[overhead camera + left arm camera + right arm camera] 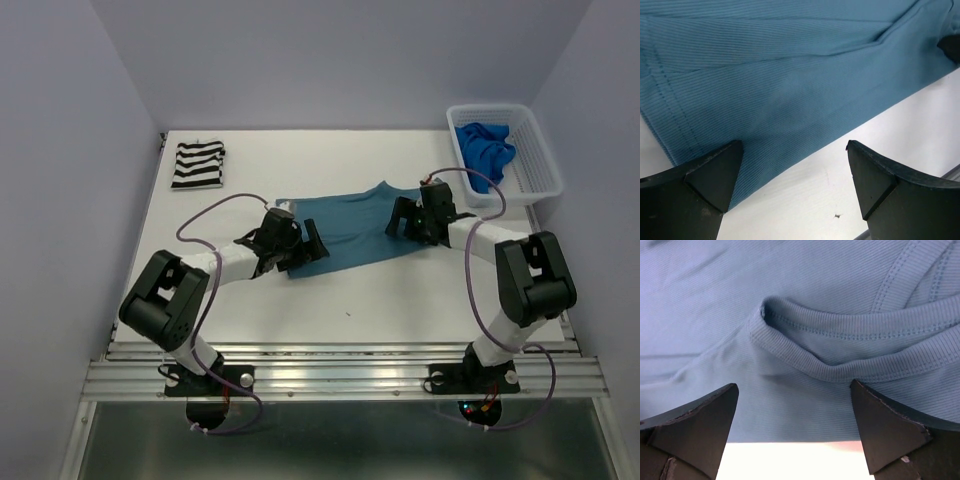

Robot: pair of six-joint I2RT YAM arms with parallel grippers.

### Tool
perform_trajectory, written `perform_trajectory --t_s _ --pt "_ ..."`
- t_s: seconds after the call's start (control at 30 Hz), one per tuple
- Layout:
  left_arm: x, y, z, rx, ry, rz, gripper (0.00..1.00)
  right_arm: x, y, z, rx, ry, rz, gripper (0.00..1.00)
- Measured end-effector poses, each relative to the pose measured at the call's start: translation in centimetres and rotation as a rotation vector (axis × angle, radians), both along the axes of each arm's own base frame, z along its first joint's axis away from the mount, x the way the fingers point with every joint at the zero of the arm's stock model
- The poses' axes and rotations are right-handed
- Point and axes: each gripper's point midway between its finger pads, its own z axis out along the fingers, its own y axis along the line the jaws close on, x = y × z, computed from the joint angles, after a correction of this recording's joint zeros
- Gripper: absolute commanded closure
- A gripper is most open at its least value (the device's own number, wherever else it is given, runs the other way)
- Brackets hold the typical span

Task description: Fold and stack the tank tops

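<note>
Teal tank top lies spread on counter, centre, between both arms. Left end effector spread wide above near edge by hem, holds nothing. Right end effector spread wide above neckline band, also empty. Striped tank top folded, far left corner. Royal blue tank top in basket. Advice: pinch both layers at matching edges, lift low, fold evenly, smooth bunched neckline.

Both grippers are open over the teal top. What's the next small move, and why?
Probably lower the right gripper and close it on the neckline band of the teal top, which lies bunched just ahead of its open jaws. The left gripper stands open at the hem edge, holding nothing, so no fold can start yet.
</note>
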Motion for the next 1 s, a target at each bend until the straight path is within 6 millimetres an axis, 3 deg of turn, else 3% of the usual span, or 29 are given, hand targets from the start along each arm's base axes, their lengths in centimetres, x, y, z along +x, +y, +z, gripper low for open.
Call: perform_trajectory --t_s 0.27,0.37,0.47,0.57,0.67,0.77,0.87,1.0 --pt "-5.1 2.7 0.1 -0.028 0.079 0.056 0.01 -7.5 0.0 0.4 0.101 0.051 0.009 0.00" --pt "-6.7 4.2 0.1 0.016 0.127 0.090 0.01 -9.0 -0.2 0.8 0.104 0.066 0.012 0.00" --pt "-7.2 5.5 0.6 0.084 0.157 0.122 0.01 -9.1 -0.3 1.7 0.093 0.061 0.022 0.00" --pt "-5.6 6.0 2.7 0.129 0.113 0.154 0.01 -7.7 -0.3 3.4 0.076 0.018 0.030 0.00" --pt "-2.5 6.3 6.0 0.145 0.021 0.206 0.01 -5.1 -0.5 6.3 0.041 -0.076 0.036 0.00" --pt "1.1 7.6 8.2 0.142 -0.047 0.273 0.01 -1.9 -0.2 9.3 0.004 -0.179 0.072 0.00" --pt "3.9 10.0 7.7 0.166 -0.039 0.340 0.01 0.7 0.5 10.7 -0.019 -0.230 0.121 0.00" --pt "8.3 12.8 5.0 0.228 0.027 0.385 0.01 4.2 2.1 10.5 -0.042 -0.240 0.201 0.00"
